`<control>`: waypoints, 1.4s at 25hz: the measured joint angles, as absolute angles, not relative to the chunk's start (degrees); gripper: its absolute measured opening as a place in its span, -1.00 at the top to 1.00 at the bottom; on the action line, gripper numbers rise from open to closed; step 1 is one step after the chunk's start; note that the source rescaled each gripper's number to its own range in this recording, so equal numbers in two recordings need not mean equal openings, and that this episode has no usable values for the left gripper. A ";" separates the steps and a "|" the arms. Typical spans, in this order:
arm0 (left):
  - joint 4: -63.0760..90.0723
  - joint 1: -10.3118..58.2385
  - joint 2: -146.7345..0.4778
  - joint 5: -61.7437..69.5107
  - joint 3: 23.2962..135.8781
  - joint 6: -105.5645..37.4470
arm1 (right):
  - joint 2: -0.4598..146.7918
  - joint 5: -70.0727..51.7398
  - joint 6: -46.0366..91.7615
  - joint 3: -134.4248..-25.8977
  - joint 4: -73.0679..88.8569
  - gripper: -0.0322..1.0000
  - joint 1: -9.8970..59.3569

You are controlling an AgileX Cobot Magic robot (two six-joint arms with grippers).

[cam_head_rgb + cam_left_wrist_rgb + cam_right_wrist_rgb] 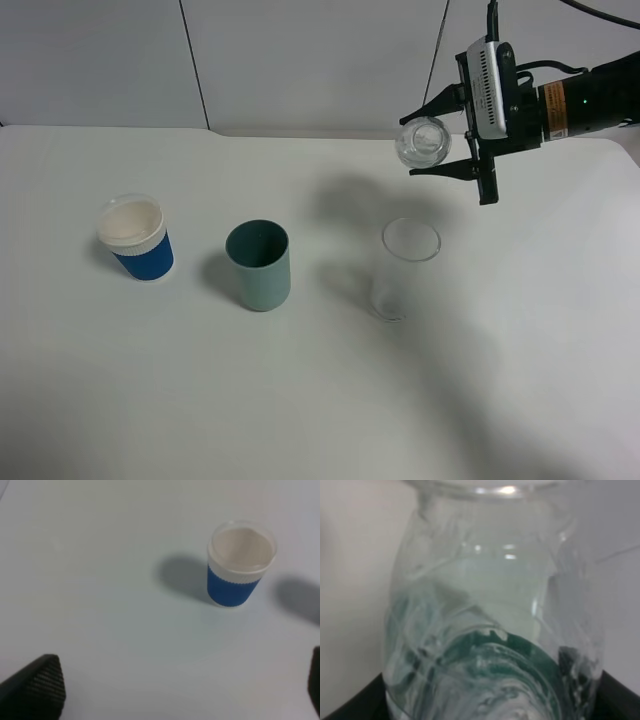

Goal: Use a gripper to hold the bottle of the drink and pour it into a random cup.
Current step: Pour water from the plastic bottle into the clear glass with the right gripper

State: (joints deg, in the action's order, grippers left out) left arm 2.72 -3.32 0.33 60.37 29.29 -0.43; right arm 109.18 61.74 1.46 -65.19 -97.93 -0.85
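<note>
Above the far right of the table, the bottle of the drink is clamped between the fingers of the right gripper, just beyond the cup, so I would centre its mouth over that rim before tipping slowly, well clear of the teal cup.

I count 3 cups on my 1 table: 1 blue cup with a white rim, 1 teal cup, 1 clear cup; 1 bottle; 2 grippers across my feeds, the right gripper and the left gripper; 1 arm in the high view.
</note>
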 joint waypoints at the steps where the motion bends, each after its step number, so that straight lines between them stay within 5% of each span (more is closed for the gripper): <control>1: 2.72 -3.32 0.33 60.37 29.29 -0.43 | 109.16 61.80 2.30 -65.19 -97.93 0.93 -0.41; 35: 2.77 -3.32 0.33 60.37 29.29 -0.43 | 108.02 59.26 19.49 -65.17 -97.93 0.93 6.65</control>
State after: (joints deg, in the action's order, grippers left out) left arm 2.77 -3.32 0.33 60.37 29.29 -0.43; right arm 108.02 59.26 19.49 -65.17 -97.93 6.65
